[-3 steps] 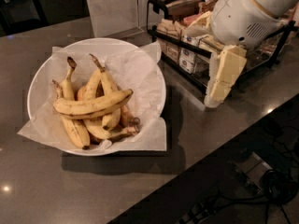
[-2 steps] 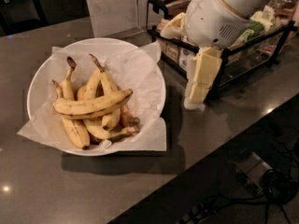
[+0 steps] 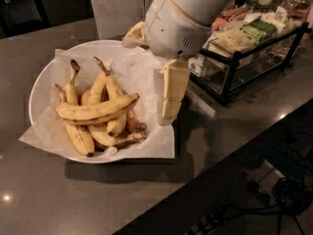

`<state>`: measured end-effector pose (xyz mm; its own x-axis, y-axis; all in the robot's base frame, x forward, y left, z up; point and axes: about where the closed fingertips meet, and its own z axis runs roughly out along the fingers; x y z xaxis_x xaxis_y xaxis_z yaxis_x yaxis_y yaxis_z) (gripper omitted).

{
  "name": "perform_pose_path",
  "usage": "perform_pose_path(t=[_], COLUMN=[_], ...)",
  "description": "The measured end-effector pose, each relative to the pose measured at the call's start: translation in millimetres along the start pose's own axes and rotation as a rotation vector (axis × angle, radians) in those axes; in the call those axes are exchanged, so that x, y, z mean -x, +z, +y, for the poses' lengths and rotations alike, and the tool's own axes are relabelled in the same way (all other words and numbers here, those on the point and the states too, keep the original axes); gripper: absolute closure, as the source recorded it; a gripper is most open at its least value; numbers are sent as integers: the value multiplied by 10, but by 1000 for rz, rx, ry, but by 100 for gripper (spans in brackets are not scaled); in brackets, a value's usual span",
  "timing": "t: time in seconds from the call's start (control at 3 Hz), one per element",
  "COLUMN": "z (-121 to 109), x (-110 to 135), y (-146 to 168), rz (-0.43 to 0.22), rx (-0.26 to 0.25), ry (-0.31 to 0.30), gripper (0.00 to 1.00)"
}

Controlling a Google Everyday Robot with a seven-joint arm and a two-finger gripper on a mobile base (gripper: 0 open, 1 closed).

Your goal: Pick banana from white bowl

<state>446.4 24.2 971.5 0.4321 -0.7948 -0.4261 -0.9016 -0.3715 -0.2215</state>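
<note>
The white bowl stands on the dark counter at the left, lined with a white paper sheet. Several yellow bananas lie in it. The plump curved banana lies crosswise on top of the pile, its stem end pointing right. My gripper hangs down from the white arm, just above the bowl's right rim. It is to the right of the bananas and touches none of them. It holds nothing that I can see.
A black wire rack of packaged snacks stands on the counter to the right of the arm. A pale box stands behind the bowl. The counter's front edge runs diagonally, with cables on the floor below.
The arm and gripper have moved left, from beside the wire rack to above the bowl's right rim. The bananas and bowl have not moved.
</note>
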Motion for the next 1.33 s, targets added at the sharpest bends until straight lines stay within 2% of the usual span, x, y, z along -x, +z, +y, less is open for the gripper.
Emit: perform_pose_path(t=[0.33, 0.67, 1.0, 1.33], z=[10, 9, 9, 9], x=[224, 233, 233, 233], y=[186, 187, 187, 187], rz=[-29, -30, -30, -30], rx=[46, 46, 46, 46], ry=[-62, -63, -63, -63], gripper=[0, 0, 19, 43])
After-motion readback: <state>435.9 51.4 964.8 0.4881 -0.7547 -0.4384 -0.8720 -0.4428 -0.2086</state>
